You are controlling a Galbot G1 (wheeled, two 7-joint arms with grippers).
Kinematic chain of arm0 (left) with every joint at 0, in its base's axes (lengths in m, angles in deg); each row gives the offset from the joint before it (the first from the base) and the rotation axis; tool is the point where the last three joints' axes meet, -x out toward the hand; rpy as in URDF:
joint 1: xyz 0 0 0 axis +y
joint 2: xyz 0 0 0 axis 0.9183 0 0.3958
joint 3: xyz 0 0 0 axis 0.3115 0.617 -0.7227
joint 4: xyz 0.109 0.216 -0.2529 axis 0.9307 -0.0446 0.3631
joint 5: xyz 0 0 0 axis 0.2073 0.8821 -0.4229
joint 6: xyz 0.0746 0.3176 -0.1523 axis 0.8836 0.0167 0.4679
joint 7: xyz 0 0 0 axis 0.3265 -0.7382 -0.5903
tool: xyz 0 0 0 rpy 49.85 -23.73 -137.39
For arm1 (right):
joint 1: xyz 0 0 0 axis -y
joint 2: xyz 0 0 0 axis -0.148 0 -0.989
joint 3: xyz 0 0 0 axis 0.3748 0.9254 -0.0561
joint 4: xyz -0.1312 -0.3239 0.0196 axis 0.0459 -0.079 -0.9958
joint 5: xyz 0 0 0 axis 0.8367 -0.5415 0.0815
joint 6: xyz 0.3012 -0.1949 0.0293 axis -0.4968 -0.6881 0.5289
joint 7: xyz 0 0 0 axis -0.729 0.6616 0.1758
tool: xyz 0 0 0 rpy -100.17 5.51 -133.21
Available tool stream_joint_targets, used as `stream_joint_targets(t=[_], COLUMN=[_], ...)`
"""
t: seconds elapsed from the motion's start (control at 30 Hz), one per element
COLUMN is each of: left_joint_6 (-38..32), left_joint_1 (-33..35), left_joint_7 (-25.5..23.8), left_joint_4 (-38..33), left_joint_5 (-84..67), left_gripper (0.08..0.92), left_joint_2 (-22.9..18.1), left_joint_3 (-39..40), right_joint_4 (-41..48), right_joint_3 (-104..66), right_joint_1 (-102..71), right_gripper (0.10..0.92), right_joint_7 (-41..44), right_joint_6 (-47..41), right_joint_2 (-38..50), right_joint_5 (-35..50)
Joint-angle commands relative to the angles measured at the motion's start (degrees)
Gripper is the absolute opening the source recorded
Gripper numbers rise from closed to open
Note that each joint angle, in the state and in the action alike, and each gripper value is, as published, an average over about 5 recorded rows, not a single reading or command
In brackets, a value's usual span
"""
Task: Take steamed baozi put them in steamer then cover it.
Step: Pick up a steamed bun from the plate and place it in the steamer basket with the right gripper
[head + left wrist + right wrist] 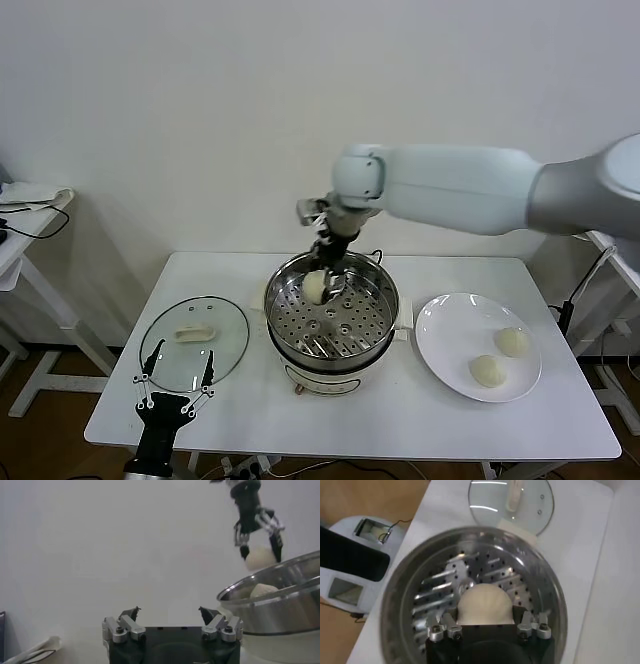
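Steel steamer (331,312) partly hides the baozi (315,287) inside it; another is pinched by right hand (328,276); left hand (176,384) spread, idle.

shiny perforated steel steamer (332,318), clear glass lid (194,343), glossy white plate (445,345)

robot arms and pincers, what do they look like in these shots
The right arm has a smooth pale grey-white shell with rounded joints and a small grey block at the wrist. The right pincer is black, with thin silver linkage fingers. The left pincer matches it: a black body, silver metal links with round screws, and dark pointed tips.
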Motion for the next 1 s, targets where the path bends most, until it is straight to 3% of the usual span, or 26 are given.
stream_joint_targets(t=[0.03, 0.43, 0.67, 0.87, 1.0], left_joint_6=[-0.1, -0.2, -0.2, 0.0, 0.0], left_joint_1=[0.1, 0.3, 0.4, 0.3, 0.3], left_joint_7=[0.1, 0.2, 0.2, 0.2, 0.2], left_joint_4=[0.1, 0.1, 0.1, 0.1, 0.0], left_joint_5=[0.0, 0.0, 0.1, 0.2, 0.2], left_gripper=[0.823, 0.823, 0.823, 0.823, 0.823], left_joint_2=[0.2, 0.1, -0.1, -0.4, -0.3], left_joint_3=[-0.1, -0.4, -0.5, -0.3, -0.2], right_joint_4=[2.7, 3.6, 1.5, -6.9, -11.9], right_joint_3=[1.4, 0.9, -0.2, -2.7, -5.2], right_joint_1=[-4.9, -6.4, -5.7, -0.4, 3.6], right_gripper=[0.698, 0.718, 0.808, 0.822, 0.823], right_joint_7=[-7.2, -7.6, -7.6, -3.8, 5.4], right_joint_6=[-2.2, -2.3, -2.2, -1.5, 2.0], right_joint_2=[-6.6, -7.0, -4.7, 5.3, 18.0], right_joint_5=[1.8, 0.3, -0.3, -3.7, -9.6])
